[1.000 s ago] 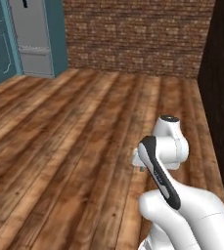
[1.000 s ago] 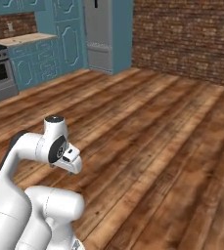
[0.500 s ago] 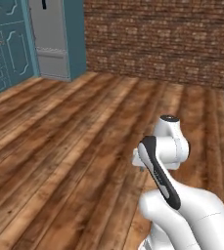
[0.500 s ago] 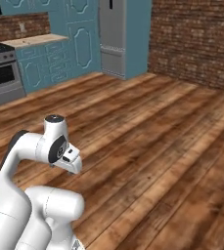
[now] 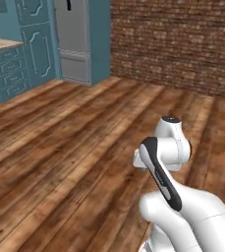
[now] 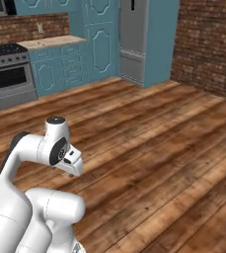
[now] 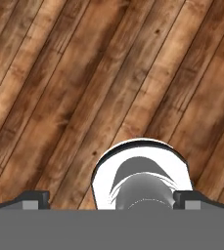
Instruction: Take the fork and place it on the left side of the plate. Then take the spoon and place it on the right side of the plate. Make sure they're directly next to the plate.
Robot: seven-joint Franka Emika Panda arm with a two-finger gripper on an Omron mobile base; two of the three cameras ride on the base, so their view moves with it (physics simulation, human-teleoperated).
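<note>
The fork, the spoon and the plate are out of view. My arm is folded up over the base, with the hand (image 5: 139,160) (image 6: 71,166) tucked low and pointing down. In the hand view my gripper (image 7: 113,199) is open: its two dark fingertips (image 7: 35,198) stand far apart at the bottom edge with nothing between them. Under them lies bare wooden floor (image 7: 84,73).
A grey fridge (image 5: 77,42) (image 6: 134,39) stands in a teal surround against the brick wall (image 5: 182,44). Teal cabinets with a light counter (image 6: 65,62) (image 5: 6,69) run to its left, then a steel stove (image 6: 11,79). Wide plank floor (image 5: 60,147) lies ahead.
The whole picture has slid to the right in both base views, so the base has turned left. Fridge, cabinets and stove have come further into view. The arm keeps its pose and the gripper stays open.
</note>
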